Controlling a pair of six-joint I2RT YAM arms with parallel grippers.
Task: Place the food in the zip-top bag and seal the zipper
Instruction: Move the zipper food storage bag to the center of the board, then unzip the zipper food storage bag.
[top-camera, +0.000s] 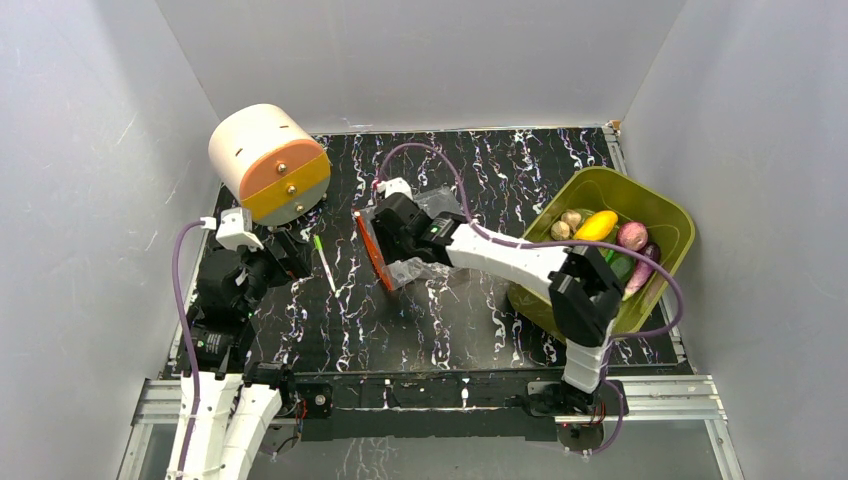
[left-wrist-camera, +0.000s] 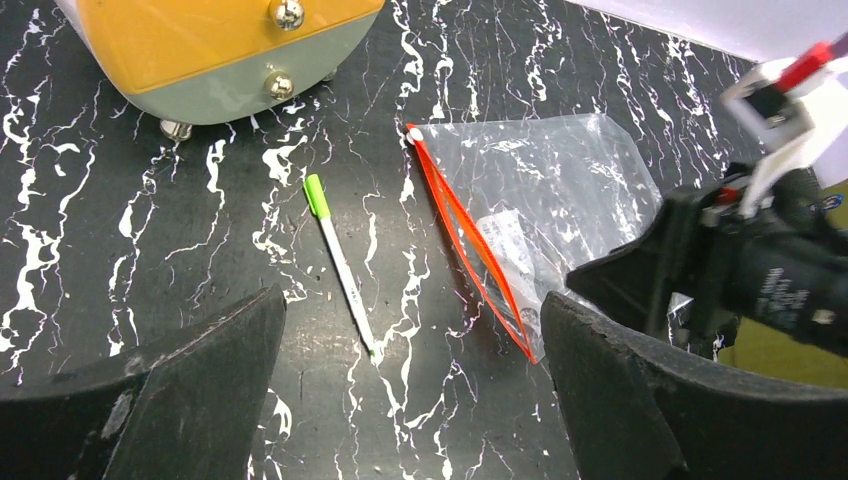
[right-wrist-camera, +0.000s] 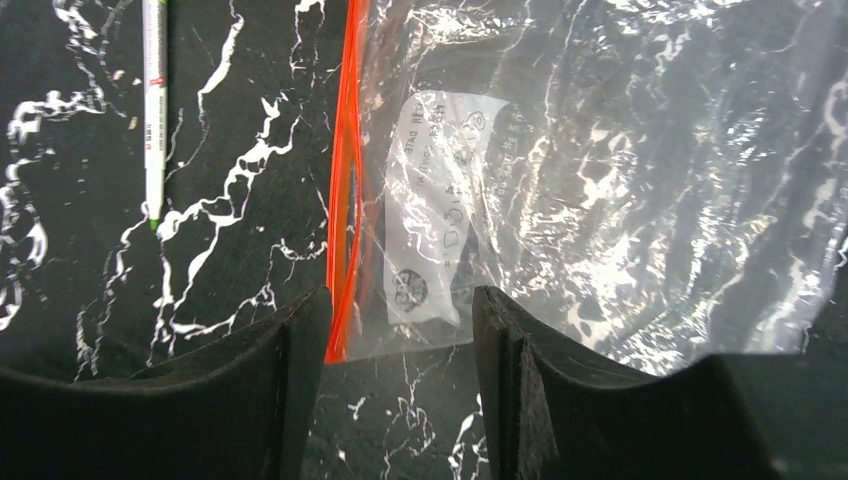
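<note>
I note a green-capped pen (left-wrist-camera: 340, 265) lying left of the zip-top bag (left-wrist-camera: 560, 180) at mid-worktop. The bag's zipper (right-wrist-camera: 345, 200) runs far-to-near, and its mouth faces the left edge. The right gripper (right-wrist-camera: 400, 310) is about half open above the bag. The left gripper (left-wrist-camera: 410, 300) is wide and empty.

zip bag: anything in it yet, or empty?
Empty. The bag lies flat with only its printed label showing through; the food sits in the green basket.
</note>
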